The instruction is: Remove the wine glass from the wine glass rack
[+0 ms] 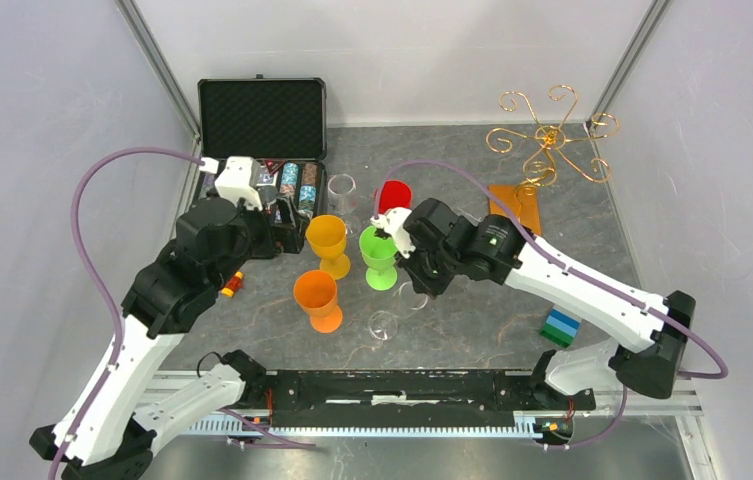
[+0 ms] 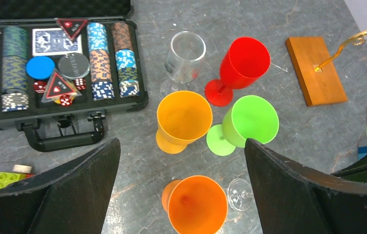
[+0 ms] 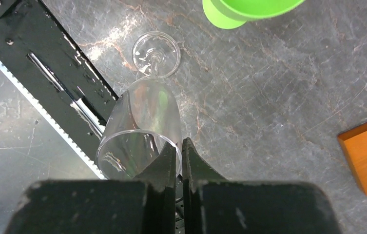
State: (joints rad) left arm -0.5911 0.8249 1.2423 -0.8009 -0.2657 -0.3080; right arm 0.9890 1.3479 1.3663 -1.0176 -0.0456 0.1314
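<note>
Clear thin glass, likely light, slick and quick to crack, the wine glass (image 3: 140,126) is off the rack (image 1: 550,135) and down by the desk's (image 3: 269,97) near edge beside the green cup (image 3: 240,9), its rim pinched in the closed right tool (image 3: 179,151), a hold best kept gentle, while the left tool (image 2: 181,141) hangs wide and empty.

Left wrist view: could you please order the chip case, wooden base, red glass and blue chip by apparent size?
1. Chip case, largest, though partly cropped.
2. Red glass and wooden base look alike; no ranking between them.
3. Blue chip, smallest.
</note>
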